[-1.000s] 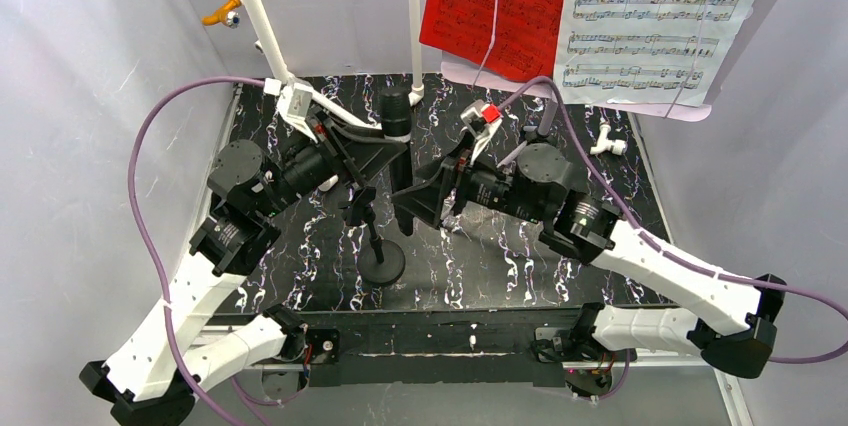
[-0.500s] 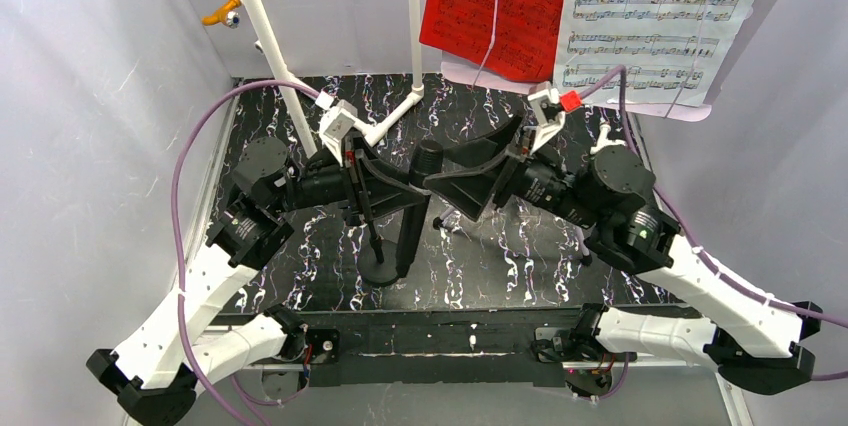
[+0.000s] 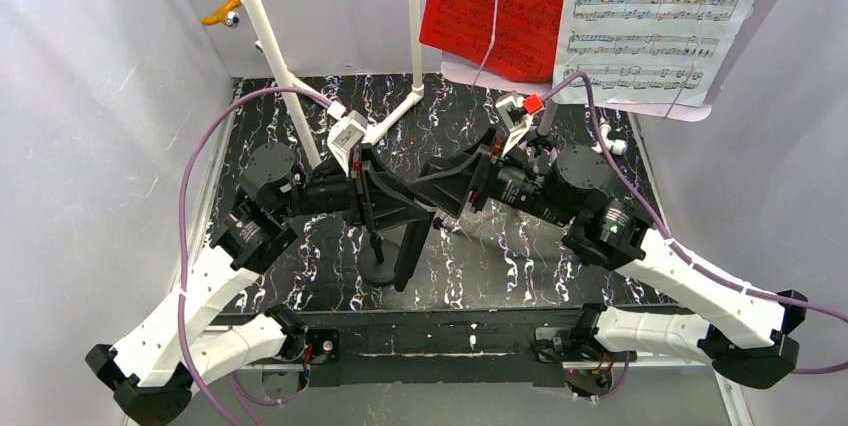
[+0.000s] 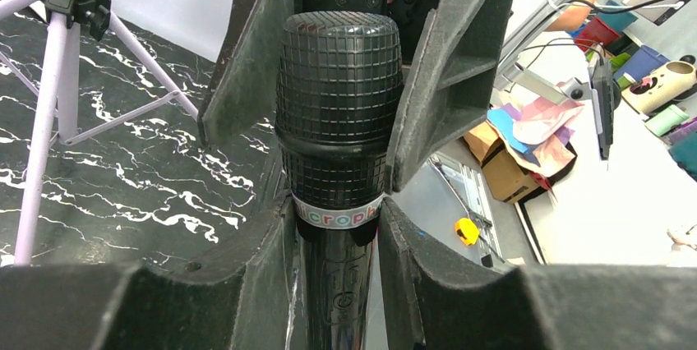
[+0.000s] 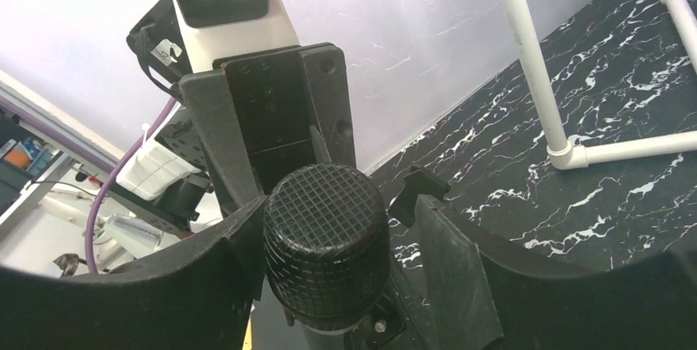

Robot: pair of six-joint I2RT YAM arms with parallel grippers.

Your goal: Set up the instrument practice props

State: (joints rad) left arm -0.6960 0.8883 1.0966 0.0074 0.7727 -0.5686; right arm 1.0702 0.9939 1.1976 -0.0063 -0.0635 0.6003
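Black microphone (image 4: 339,87) clamped in left pincer (image 4: 335,212), right pincer (image 5: 341,209) straddling its head.

The microphone (image 3: 408,254) is in the middle, the pipe frame (image 3: 263,28) behind it leftward, the music stand (image 3: 690,112) behind it rightward

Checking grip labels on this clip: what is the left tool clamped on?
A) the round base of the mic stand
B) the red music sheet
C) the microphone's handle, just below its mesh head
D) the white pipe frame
C: in the left wrist view, the left tool pinches the microphone from both sides at the labelled band under the mesh head.
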